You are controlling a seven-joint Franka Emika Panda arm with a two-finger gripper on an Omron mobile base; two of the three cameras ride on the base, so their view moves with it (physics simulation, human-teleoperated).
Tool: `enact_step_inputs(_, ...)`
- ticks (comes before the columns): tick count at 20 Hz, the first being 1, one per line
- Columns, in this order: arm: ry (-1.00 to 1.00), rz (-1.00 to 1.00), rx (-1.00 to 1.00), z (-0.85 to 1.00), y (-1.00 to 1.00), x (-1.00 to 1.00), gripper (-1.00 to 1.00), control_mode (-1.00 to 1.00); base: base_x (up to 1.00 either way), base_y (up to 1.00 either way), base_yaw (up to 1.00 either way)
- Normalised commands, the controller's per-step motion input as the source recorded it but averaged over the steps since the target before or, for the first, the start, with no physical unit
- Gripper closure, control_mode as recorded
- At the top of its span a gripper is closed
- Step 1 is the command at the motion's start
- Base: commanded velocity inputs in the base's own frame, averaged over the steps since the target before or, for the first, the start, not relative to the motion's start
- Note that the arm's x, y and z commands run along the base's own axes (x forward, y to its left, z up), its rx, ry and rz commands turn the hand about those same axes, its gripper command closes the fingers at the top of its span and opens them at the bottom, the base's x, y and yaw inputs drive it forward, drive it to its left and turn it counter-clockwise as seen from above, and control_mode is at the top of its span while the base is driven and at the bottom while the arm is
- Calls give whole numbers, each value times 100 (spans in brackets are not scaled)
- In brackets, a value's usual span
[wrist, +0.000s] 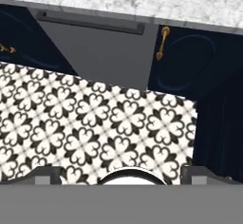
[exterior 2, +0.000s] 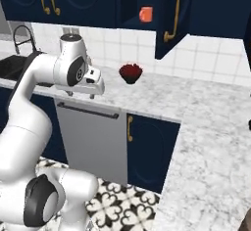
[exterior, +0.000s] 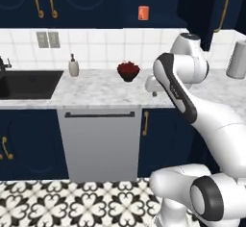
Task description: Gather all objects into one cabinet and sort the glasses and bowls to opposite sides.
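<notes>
From the left base view, the red-filled dark bowl [exterior: 128, 70] stands on the marble table [exterior: 96, 94] near the tiled wall, with a soap dispenser [exterior: 73, 66] well to its left beside the sink [exterior: 26, 84]; an orange-red cup [exterior: 143, 13] already sits on a shelf inside the open navy cabinet [exterior: 158, 2] above. From the right base view, the same cup [exterior 2: 145, 14] shows behind the opened cabinet door [exterior 2: 171, 17], and the bowl [exterior 2: 131, 72] lies beyond the gripper [exterior 2: 81, 94], which hangs over the floor in front of the counter, apart from the bowl. From the hand view, the camera looks down at the patterned floor [wrist: 95, 128] and the dishwasher front [wrist: 95, 50]; the jaws stand wide and hold nothing. Judged from these views, one cup is stowed and the bowl is still to be moved; other cups and the black bowl possibly lie elsewhere.
</notes>
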Motion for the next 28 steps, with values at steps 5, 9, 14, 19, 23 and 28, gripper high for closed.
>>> enact_step_inputs(5, 0, 0, 0, 0, 0, 0, -100, 100, 100, -9, -13)
enact_step_inputs(9, 0, 0, 0, 0, 0, 0, -100, 100, 100, 0, -19)
enact_step_inputs(14, 0, 0, 0, 0, 0, 0, -100, 100, 100, 0, -21)
enact_step_inputs(19, 0, 0, 0, 0, 0, 0, -100, 100, 86, 0, -15)
enact_step_inputs(23, 0, 0, 0, 0, 0, 0, -100, 100, 65, 4, -8)
enact_step_inputs(28, 0, 0, 0, 0, 0, 0, -100, 100, 59, 18, -3)
